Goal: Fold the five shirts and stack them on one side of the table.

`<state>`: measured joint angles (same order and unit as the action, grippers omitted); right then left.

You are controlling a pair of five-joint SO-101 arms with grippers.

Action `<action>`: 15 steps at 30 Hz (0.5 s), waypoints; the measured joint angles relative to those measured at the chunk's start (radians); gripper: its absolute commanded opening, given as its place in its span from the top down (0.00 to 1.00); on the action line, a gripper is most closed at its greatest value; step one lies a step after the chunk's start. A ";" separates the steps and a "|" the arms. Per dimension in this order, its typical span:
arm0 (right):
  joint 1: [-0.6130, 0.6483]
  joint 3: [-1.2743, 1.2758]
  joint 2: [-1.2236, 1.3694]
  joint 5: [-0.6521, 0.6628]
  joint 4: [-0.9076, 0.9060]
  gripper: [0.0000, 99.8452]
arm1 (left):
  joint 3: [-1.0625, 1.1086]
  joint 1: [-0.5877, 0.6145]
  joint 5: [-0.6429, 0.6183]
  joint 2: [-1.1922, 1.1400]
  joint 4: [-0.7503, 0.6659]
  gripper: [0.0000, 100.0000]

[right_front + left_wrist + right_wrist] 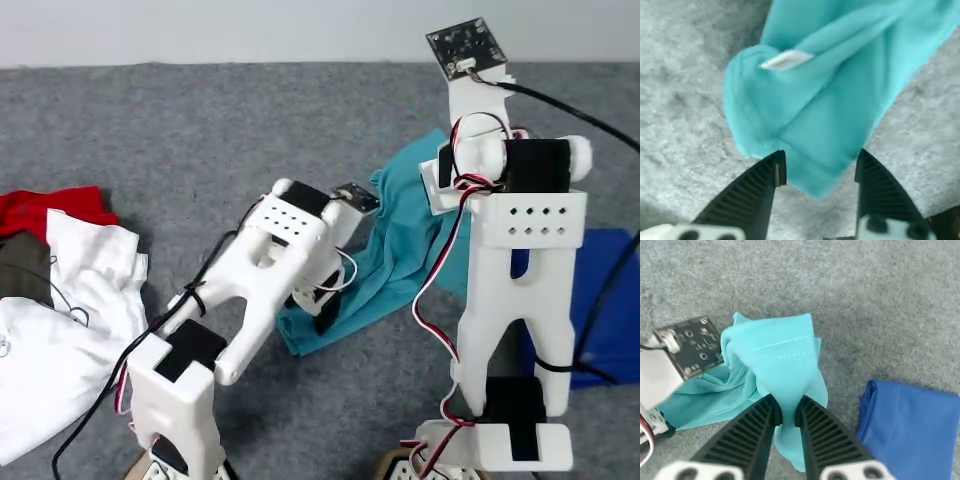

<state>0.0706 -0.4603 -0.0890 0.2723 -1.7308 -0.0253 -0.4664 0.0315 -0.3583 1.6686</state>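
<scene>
A teal shirt (405, 250) lies crumpled on the grey carpet between the two arms. My right gripper (788, 412) is shut on a bunched fold of the teal shirt (782, 365) and holds that part raised above the table. My left gripper (817, 172) is open, its jaws standing on either side of a hemmed corner of the teal shirt (830, 100) with a white label showing. In the high view the left gripper (322, 312) sits at the shirt's near corner and the right gripper (437, 188) at its far part.
A folded blue shirt (605, 300) lies at the right edge, also the blue shirt (910, 425) beside my right gripper. A white shirt (60, 340), a red shirt (50, 208) and a dark shirt (22, 262) are heaped at the left.
</scene>
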 measured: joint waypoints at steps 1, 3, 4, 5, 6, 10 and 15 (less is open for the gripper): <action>0.000 0.000 0.000 0.000 0.000 0.99 | 0.000 -0.002 0.000 0.000 0.000 0.78; 0.000 0.000 0.000 0.000 0.000 0.99 | 0.006 -0.002 0.000 0.000 0.000 0.78; 0.000 0.000 0.000 0.000 0.000 0.99 | 0.014 -0.002 0.000 0.000 0.000 0.78; 0.000 0.000 0.000 0.000 0.000 0.99 | 0.025 -0.002 0.000 0.000 0.000 0.78; 0.000 0.000 0.000 0.000 0.000 0.99 | 0.035 -0.002 0.000 0.000 0.000 0.78; 0.000 0.000 0.000 0.000 0.000 0.99 | 0.071 -0.002 0.003 0.000 -0.003 0.78; 0.000 0.000 0.000 0.000 0.000 0.99 | 0.109 -0.002 0.002 0.000 -0.049 0.78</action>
<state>0.0706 -0.4603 -0.0890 0.2723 -1.7308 0.0836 -0.4680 0.0330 -0.3583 1.6195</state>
